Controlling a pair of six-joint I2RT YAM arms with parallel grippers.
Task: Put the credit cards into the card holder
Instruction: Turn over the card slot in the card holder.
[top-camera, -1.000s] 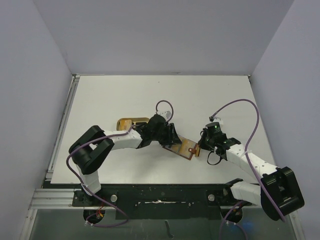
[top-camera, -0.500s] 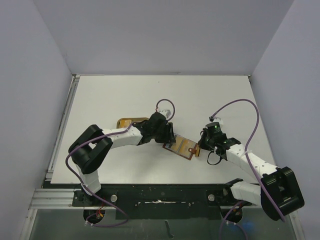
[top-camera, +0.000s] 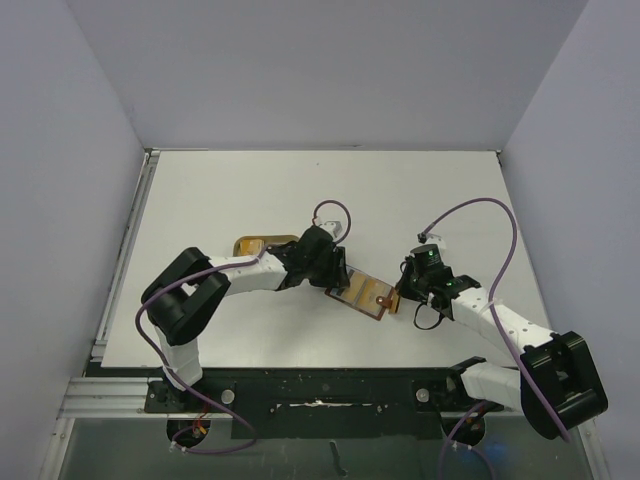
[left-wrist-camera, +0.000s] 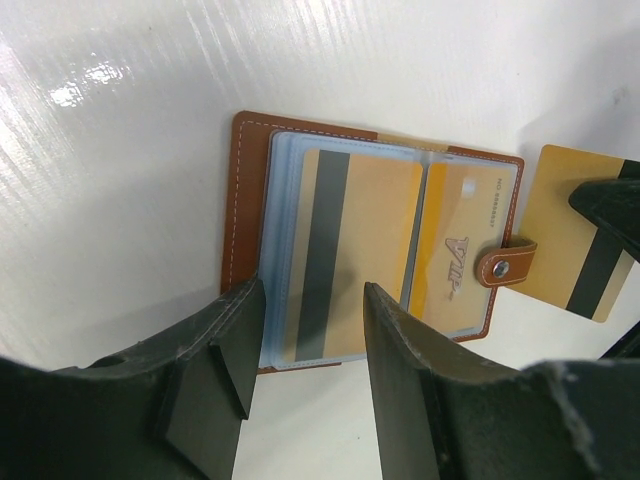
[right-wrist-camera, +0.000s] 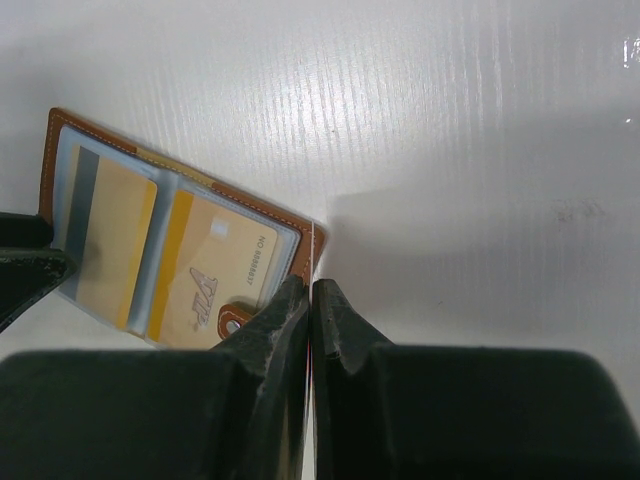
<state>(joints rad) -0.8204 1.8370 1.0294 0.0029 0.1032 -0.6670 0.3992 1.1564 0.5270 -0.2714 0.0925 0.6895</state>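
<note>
The brown card holder (top-camera: 362, 294) lies open on the table between my two grippers. In the left wrist view the card holder (left-wrist-camera: 250, 200) shows clear sleeves with gold cards inside and a snap tab (left-wrist-camera: 505, 266). My left gripper (left-wrist-camera: 310, 345) is open, its fingers (left-wrist-camera: 400, 380) straddling the holder's near edge. My right gripper (right-wrist-camera: 311, 295) is shut on a gold credit card with a black stripe (left-wrist-camera: 575, 240), seen edge-on (right-wrist-camera: 313, 240) at the holder's (right-wrist-camera: 170, 250) right edge. My left gripper (top-camera: 335, 272) and right gripper (top-camera: 404, 292) flank the holder.
A tan round-ended tray (top-camera: 256, 246) lies just behind the left arm's wrist. White walls enclose the table on three sides. Purple cables loop above both wrists.
My left gripper has drawn back a little to the left, uncovering more of the card holder. My right gripper has stayed put with the card.
</note>
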